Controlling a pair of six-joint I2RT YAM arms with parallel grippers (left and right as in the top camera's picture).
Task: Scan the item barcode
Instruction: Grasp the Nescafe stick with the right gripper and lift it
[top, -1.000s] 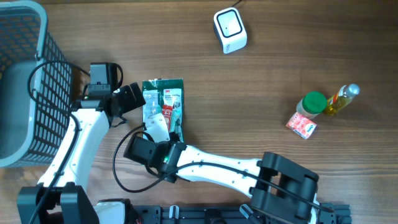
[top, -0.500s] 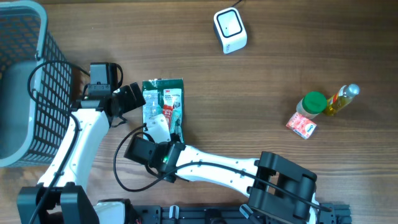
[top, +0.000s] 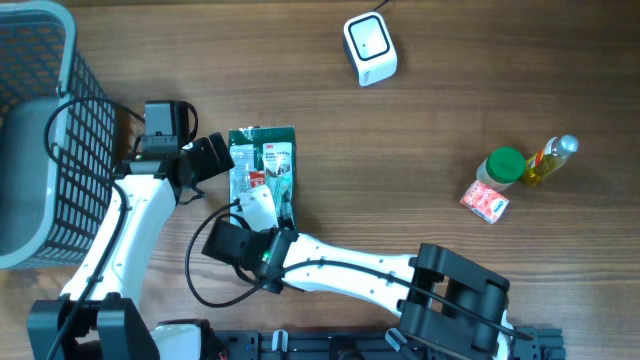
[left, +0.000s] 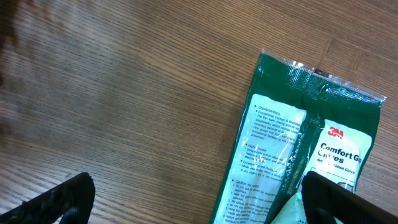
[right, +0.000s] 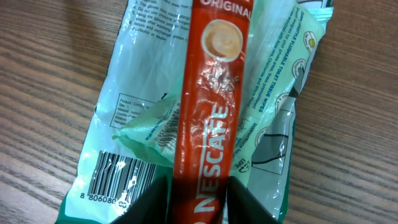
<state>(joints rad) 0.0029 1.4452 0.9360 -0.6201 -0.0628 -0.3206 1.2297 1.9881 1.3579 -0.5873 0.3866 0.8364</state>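
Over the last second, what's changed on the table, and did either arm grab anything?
The right gripper narrowed its jaws around the red Nescafe stick lying on the green package; its fingers now sit against the stick's two edges. The left gripper stayed wide open beside the package, and the package and scanner did not move.

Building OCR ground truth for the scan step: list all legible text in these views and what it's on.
"NESCAFE": red stick sachet.
"ORIGINAL": same sachet, top end.
"8 806080", cut off by the gripper's finger: under the barcode on the green pack.
"3M": same pack, left wrist view.
"Comfort G", cut off: same pack, left wrist view.
Fine print on the pack: too small to read.
Overhead view: nothing legible but the "3M" on the pack.
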